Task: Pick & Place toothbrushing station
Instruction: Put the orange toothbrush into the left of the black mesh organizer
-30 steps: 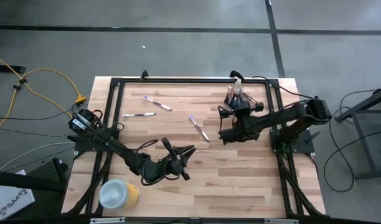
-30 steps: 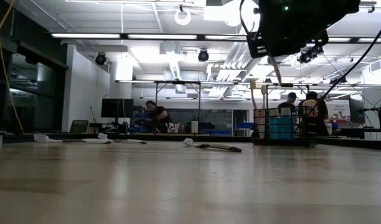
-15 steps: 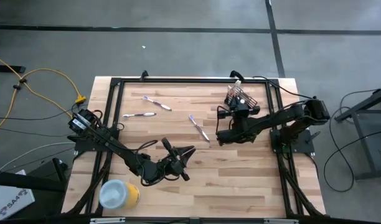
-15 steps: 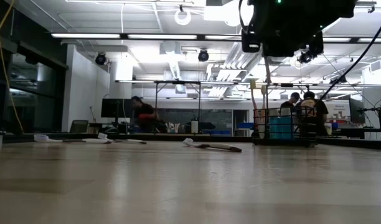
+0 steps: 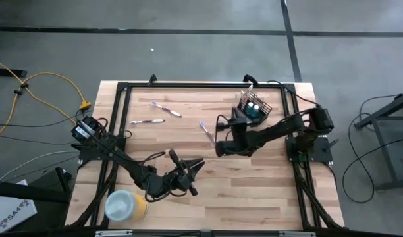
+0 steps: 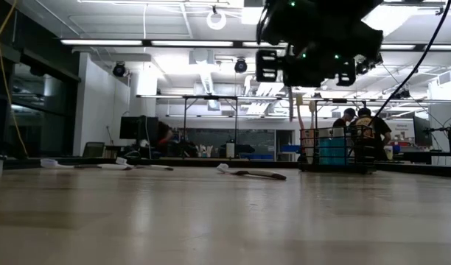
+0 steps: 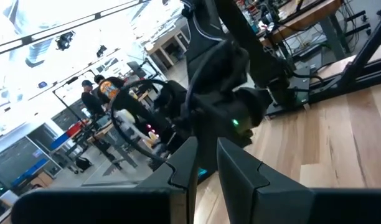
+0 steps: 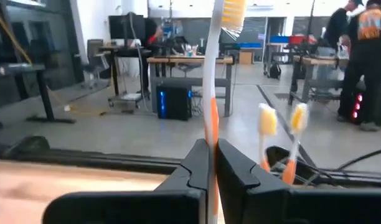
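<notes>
The black wire-mesh holder (image 5: 254,105) stands at the table's far right with two blue tubes in it; two yellow-headed toothbrushes (image 8: 267,124) stick up from it. My right gripper (image 5: 236,118) hovers just left of it, pointing level toward the far edge, shut on an orange-and-white toothbrush (image 8: 210,93). Three pale toothbrushes lie flat on the table: two at the far left (image 5: 165,108) (image 5: 147,121) and one near the middle (image 5: 210,135). My left gripper (image 5: 187,164) hangs over the table's near middle, its fingers (image 7: 237,174) a narrow gap apart with nothing between them. My right gripper pinches the toothbrush's orange handle (image 8: 211,134) between its two fingers. The fingers come level from the near side and lie across the handle. The toothbrush stands upright, its yellow bristle head (image 8: 233,12) on top, lifted clear of the table; its lower end sticks out below the fingers.
A yellow cylinder with a white top (image 5: 126,205) stands at the near left corner. A black frame (image 5: 188,85) runs along the table's edges. People move about the room beyond the far edge (image 6: 358,125).
My right gripper has gone down and toward the table's left and near edges, away from the holder, rolling a little, with the toothbrush still in its shut fingers. The holder and the lying toothbrushes have stayed put.
</notes>
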`<state>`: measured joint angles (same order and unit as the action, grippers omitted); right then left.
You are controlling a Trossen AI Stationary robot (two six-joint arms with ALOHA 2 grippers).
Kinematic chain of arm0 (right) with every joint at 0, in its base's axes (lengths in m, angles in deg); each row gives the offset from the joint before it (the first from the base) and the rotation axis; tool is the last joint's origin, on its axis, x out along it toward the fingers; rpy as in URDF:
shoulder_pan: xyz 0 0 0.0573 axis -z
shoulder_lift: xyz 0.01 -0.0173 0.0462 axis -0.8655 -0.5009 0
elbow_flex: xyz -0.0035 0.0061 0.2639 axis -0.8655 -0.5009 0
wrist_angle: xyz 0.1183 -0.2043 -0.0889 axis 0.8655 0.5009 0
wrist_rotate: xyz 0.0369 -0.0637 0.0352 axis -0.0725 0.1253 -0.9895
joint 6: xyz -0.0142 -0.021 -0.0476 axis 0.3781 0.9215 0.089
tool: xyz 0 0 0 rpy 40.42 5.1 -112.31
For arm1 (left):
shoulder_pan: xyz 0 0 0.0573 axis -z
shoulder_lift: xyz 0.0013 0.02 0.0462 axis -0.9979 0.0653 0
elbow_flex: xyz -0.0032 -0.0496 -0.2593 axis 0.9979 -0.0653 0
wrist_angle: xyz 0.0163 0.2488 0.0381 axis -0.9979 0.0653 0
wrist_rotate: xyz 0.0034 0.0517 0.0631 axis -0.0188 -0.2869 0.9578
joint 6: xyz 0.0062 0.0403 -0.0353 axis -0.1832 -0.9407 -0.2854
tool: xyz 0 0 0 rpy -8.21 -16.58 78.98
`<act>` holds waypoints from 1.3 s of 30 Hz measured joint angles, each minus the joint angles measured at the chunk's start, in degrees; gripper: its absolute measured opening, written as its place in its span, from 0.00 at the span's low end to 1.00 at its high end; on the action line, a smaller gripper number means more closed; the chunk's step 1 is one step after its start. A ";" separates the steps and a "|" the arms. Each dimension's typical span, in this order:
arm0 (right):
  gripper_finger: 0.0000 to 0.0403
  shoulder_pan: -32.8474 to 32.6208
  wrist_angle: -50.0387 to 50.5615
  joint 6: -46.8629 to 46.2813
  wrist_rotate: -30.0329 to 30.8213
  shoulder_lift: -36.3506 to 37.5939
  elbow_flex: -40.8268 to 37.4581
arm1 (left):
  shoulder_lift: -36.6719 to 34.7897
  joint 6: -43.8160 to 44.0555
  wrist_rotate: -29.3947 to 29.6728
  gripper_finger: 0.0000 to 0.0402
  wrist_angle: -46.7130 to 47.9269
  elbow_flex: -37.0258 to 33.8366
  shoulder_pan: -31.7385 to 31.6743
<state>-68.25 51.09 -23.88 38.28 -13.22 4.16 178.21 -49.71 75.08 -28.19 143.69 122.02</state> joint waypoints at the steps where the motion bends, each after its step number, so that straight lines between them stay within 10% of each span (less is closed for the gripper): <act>1: 0.01 -0.37 -1.23 2.25 -0.09 -0.14 0.05 | 0.00 0.00 0.01 0.13 0.04 0.00 0.22; 13: 0.01 -5.89 -7.14 29.71 -4.02 3.77 3.37 | 0.00 0.06 -0.38 0.13 -0.32 0.00 0.31; 25: 0.01 -3.86 -52.48 74.43 -28.11 3.80 2.03 | 0.00 0.16 -0.01 0.13 -0.26 0.00 0.75; 39: 0.01 9.37 -58.29 70.42 -35.48 3.80 -2.95 | 0.00 -1.23 1.30 0.13 -0.23 0.00 2.43</act>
<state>-58.88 -7.20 46.54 2.80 -9.43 1.21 178.21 -50.94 76.38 -28.42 143.69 124.45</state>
